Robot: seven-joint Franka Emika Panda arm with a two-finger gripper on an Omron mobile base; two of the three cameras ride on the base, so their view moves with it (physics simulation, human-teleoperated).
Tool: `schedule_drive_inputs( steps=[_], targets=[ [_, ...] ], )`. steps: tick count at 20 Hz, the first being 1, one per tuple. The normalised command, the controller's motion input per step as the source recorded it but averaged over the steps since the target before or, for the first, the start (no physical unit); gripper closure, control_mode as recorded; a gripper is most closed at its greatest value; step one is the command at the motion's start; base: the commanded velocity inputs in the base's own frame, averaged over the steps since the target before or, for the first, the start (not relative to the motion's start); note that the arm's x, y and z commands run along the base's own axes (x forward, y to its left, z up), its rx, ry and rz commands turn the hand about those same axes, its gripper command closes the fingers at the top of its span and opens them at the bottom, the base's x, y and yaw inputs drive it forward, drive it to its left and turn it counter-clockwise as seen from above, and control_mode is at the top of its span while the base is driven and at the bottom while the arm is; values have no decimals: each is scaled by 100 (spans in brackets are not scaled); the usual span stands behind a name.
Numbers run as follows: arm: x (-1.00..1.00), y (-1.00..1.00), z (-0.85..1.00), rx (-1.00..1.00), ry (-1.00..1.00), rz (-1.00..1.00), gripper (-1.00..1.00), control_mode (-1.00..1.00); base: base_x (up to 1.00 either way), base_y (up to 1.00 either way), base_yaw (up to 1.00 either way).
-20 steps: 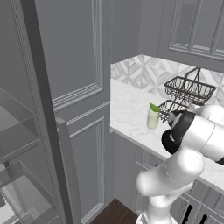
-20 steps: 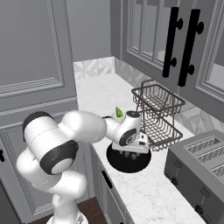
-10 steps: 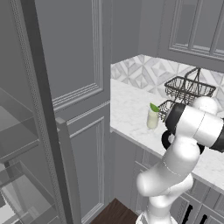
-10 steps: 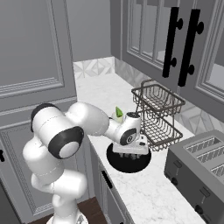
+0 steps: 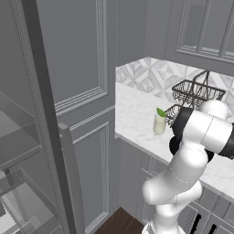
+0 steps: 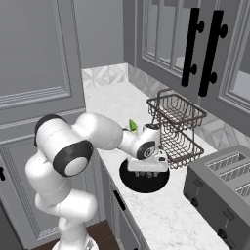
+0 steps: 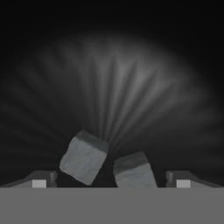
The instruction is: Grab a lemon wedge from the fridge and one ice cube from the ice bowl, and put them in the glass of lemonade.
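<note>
Two ice cubes point(image 7: 84, 156) sit in the dark ice bowl point(image 6: 144, 177) right under the gripper point(image 7: 111, 178), fingers wide apart, nothing held. Prob. slick, hard, light — pinch flat faces. Glass of lemonade point(image 5: 159, 122) just beyond, wire basket point(image 6: 177, 126) behind.

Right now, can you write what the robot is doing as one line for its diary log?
step: reaching for ice | gripper: open, down in black ice bowl | two ice cubes between fingertips | glass of lemonade: on counter beside wire basket
</note>
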Motion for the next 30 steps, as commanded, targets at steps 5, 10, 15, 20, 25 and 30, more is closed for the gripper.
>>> schedule_drive_inputs(
  steps=[5,10,15,20,25,30],
  targets=[
    [1,8,-5,0,-9,6,-100,-100,0,0,0],
    [6,4,-4,0,-3,4,-100,-100,0,0,0],
    [0,0,-13,0,0,5,-100,-100,0,0,0],
    [0,0,-3,1,0,7,100,-100,0,0,0],
    [0,0,-2,0,0,4,100,-100,0,0,0],
    [0,0,0,0,0,2,100,-100,0,0,0]
  ],
)
